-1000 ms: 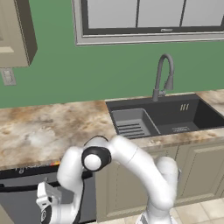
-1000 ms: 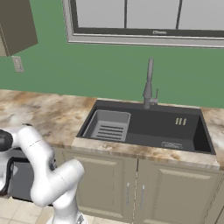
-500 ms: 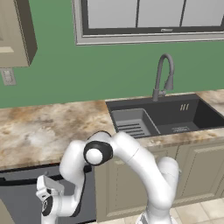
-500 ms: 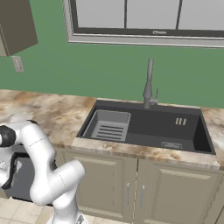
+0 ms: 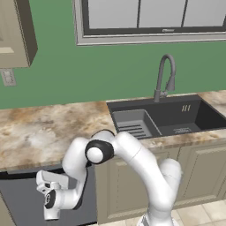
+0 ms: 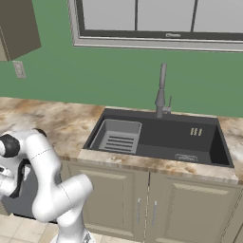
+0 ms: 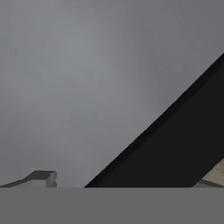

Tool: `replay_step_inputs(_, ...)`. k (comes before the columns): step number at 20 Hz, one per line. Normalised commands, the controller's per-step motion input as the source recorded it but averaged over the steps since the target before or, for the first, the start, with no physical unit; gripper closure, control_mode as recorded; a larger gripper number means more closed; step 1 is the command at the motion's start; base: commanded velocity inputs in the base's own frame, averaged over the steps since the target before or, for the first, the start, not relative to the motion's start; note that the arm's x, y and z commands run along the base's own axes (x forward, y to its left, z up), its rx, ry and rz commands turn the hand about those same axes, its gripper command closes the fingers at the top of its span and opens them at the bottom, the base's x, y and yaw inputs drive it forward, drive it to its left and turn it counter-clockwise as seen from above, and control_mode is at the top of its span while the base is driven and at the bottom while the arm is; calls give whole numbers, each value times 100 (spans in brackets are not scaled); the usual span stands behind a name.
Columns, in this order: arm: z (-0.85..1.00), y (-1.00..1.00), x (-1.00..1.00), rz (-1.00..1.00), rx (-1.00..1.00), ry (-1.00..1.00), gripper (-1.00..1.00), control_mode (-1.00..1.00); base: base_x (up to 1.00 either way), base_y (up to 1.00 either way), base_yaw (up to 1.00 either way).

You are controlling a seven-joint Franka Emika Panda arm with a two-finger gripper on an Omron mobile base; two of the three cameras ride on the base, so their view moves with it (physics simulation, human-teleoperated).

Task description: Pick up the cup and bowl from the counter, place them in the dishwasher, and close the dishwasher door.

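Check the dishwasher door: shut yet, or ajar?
Ajar. The left base view shows the dishwasher door tilted out under the counter, a dark gap along its top; the hand view shows black beyond its edge.

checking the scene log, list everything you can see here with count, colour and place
counter: 1, beige-brown marbled, along the green wall
sink: 1, dark, set in the counter
faucet: 1, grey, behind the sink
dishwasher door: 1, dark grey, under the counter, nearly upright
cabinet doors: beige panelled, under the sink
wall cabinet: 1, beige, upper left
window: 1, grey-framed, above the sink
outlet: 1, pale, on the wall
arm: 1, white, reaching down to the dishwasher door
gripper: 1, low against the door, open
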Motion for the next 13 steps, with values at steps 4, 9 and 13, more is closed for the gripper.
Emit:
replay_step_inputs(4,0,-38,66,-7,-33,-9,-100,-100,0,0,0)
replay_step_inputs(9,0,-41,67,-7,-34,-9,-100,-100,0,0,0)
replay_step_inputs(13,0,-46,70,-8,-34,-8,-100,-100,0,0,0)
